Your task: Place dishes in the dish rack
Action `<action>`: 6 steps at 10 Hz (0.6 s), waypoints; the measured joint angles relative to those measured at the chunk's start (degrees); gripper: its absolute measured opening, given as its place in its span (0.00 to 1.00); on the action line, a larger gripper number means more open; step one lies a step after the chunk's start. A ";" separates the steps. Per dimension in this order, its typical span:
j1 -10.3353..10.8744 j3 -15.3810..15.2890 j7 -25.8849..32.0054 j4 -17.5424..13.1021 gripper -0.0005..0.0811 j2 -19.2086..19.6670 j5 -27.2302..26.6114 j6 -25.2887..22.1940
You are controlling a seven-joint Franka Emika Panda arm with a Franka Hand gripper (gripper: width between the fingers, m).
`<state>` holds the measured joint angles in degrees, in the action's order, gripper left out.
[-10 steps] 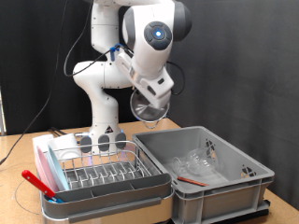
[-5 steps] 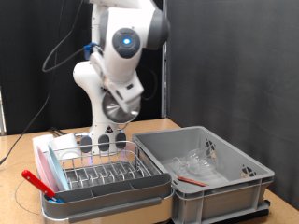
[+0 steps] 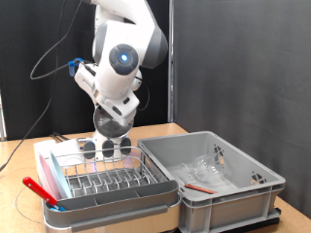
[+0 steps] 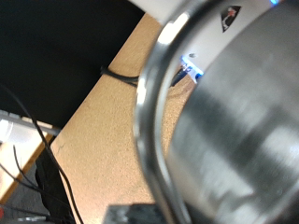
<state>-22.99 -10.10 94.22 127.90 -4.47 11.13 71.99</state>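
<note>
Steel bowl (image 3: 114,123) (image 3: 110,131) carried by gripper (grip state unclear), above dish rack (image 3: 102,179), grey crate (image 3: 219,180) alongside.

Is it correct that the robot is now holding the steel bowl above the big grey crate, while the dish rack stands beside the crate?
Not quite. The exterior view shows the steel bowl at the gripper above the dish rack, not above the grey crate. The rack does stand beside the crate, on the exterior view's left. The wrist view shows the bowl's loop handle and side close up, with the tabletop and cables beside it.
</note>
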 joint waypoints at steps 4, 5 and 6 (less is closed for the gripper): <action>0.41 -1.34 2.93 1.03 0.05 3.75 1.22 1.15; 0.39 -1.33 2.43 1.10 0.05 4.76 1.49 1.81; 0.34 -1.29 1.95 1.13 0.05 5.67 1.87 2.83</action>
<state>-22.65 -11.39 96.17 129.03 1.20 13.00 74.82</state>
